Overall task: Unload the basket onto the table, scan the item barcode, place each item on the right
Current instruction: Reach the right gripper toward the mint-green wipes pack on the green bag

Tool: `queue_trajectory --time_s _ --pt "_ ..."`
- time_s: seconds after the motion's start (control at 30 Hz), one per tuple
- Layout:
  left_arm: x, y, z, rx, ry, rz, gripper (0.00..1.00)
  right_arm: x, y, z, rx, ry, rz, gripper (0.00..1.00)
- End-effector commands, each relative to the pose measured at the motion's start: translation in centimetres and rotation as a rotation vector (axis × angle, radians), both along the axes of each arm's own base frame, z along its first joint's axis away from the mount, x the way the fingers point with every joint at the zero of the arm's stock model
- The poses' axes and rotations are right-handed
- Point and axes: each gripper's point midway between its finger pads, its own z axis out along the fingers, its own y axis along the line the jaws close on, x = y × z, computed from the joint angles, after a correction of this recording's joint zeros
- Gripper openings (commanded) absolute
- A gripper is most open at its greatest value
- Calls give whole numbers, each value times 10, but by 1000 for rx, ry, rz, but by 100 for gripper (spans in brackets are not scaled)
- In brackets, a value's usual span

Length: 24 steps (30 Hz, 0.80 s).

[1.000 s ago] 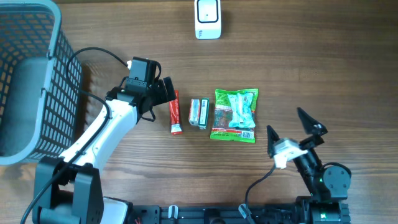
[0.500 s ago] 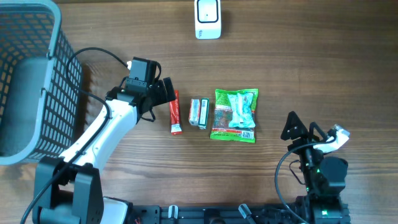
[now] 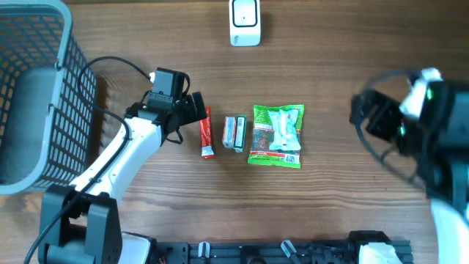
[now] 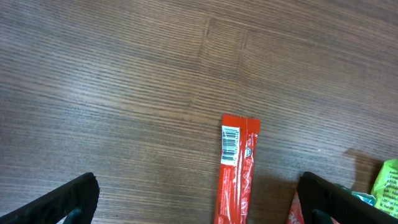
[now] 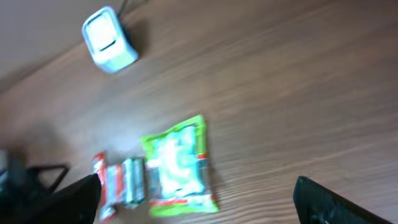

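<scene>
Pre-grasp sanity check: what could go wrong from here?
1. The red stick packet lies close beside the small pack; the open left gripper could catch both.
2. Its barcode sits at one end; a grip there may hide it from the scanner.
3. The right arm is motion-blurred, so a fast swing might knock the green bag.

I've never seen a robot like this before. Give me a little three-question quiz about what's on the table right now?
1. True or false: the left tool is shut on the red stick packet.
2. Which lies nearest the basket? A green bag; B red stick packet; C middle pack.
3. Fill in: seen from the robot, the white scanner stands ____ than the row of goods (nearer/farther).
Key: 1 false, it is open and holds nothing; 2 B; 3 farther.
</scene>
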Motion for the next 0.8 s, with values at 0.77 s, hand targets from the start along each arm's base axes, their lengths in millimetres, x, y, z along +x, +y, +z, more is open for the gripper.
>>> queue_trajectory --time_s 0.77 --pt "2 4 5 8 -17 11 100 66 123 -268 -65 630 309 6"
